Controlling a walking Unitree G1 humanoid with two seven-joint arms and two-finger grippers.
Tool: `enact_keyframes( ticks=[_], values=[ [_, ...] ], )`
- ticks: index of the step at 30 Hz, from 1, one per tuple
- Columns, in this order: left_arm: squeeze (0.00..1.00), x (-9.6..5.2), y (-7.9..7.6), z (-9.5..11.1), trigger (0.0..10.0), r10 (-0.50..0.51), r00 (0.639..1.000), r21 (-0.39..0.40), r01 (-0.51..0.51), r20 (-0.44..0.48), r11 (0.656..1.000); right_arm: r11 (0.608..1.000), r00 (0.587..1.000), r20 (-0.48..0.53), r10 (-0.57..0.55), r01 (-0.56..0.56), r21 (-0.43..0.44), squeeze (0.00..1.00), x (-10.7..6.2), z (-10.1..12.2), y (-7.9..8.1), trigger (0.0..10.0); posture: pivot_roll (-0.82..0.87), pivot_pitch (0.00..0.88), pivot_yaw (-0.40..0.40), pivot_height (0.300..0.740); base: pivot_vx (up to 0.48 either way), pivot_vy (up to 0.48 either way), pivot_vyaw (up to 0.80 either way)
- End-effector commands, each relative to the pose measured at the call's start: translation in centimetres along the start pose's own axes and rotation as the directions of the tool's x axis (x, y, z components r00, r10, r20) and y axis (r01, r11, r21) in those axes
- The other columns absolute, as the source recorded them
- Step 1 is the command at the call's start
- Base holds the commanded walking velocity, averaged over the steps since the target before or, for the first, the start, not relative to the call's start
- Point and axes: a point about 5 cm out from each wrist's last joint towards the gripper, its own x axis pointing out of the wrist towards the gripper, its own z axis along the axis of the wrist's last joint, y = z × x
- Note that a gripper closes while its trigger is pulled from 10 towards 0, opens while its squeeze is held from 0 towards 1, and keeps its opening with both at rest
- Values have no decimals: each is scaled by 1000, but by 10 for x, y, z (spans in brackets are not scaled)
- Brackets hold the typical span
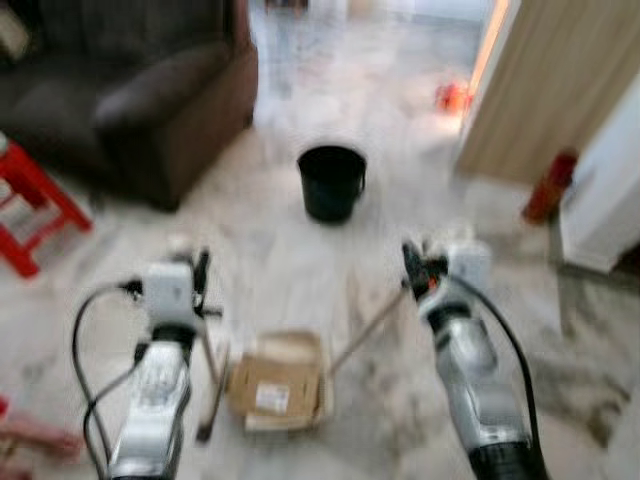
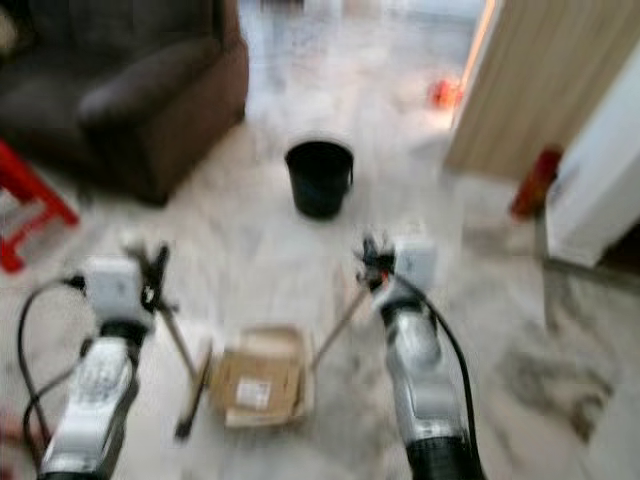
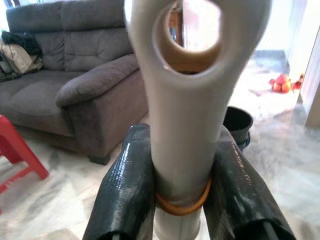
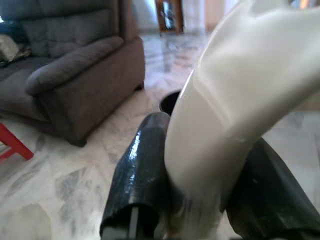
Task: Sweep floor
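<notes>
The marble floor point(image 1: 300, 250) fills the room; a dark sofa point(image 1: 150, 100) stands at the far left, with a red stool point(image 1: 35, 205) beside it. A black bucket point(image 1: 331, 182) stands well ahead of the robot, near centre. Both head views are blurred, which suggests the camera is moving.

In the dustpan between the two arms lies a flattened cardboard box point(image 1: 278, 385), apparently the debris to be cleared. The left claw point(image 1: 203, 272) is clamped on a pale handle point(image 3: 187, 115) with a hanging hole at its tip and an orange band near the fingers; its thin shaft runs down to a dark head just left of the box. This looks like the broom. The right claw point(image 1: 412, 262) is clamped on a second pale, curved handle point(image 4: 235, 100), whose shaft slants down to the box's right edge; it is judged to be the dustpan.

The step in hand appears to be carrying the box toward the bucket. Next, the dustpan should be emptied into the bucket.
</notes>
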Motion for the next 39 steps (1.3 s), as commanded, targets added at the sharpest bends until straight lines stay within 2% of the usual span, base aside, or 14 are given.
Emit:
enact_keyframes(
  ticks=[1,39],
  values=[
    [0,2,5,8,10000,8,999,22,-9,39,1000,1000,998,55,18,-17,-4,0,2,12,4,10000,111,130,-20,740,300,0,0],
    [0,2,6,8,10000,13,999,29,-14,36,999,1000,998,62,23,-25,18,0,2,13,7,10000,116,142,-18,740,335,0,0]
  ],
)
